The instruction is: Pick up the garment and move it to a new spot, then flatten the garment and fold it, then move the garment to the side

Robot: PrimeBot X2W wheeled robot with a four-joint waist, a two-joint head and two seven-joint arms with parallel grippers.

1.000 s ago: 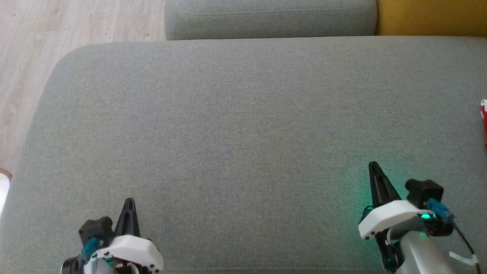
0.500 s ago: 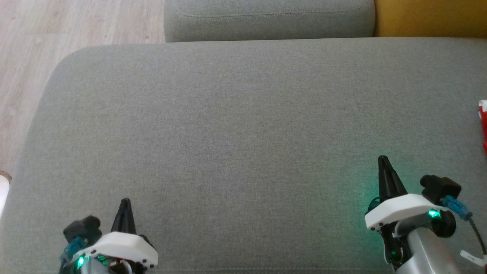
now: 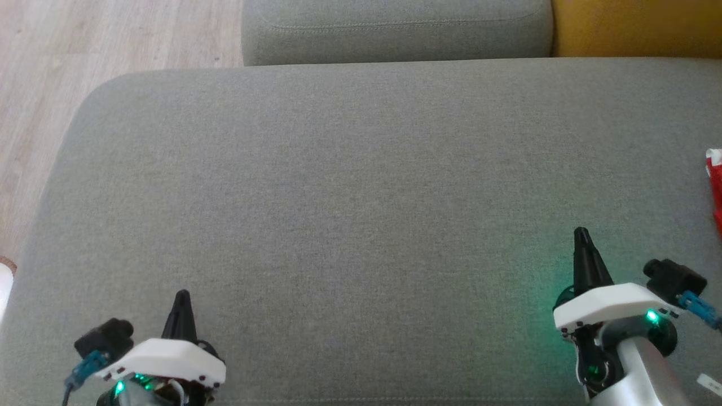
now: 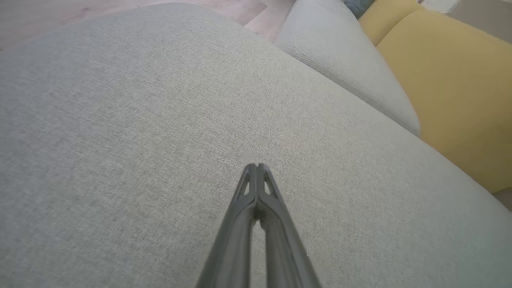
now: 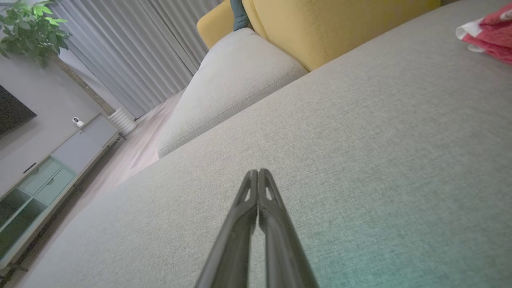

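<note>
Left gripper (image 3: 181,294): long dark fingers pressed together, nothing between them, low over the broad grey woven-fabric cushion (image 3: 361,169). Right gripper (image 3: 581,232): likewise closed and empty. Far right, cut by the frame edge, a crumpled red cloth with white trim (image 3: 715,189) lies on the cushion. No lettering is visible, so we take it only tentatively as the garment. The scene fits a garment awaiting pickup or one set aside; we judge no further. Long axis and heading: cannot tell, too little shows.
</note>
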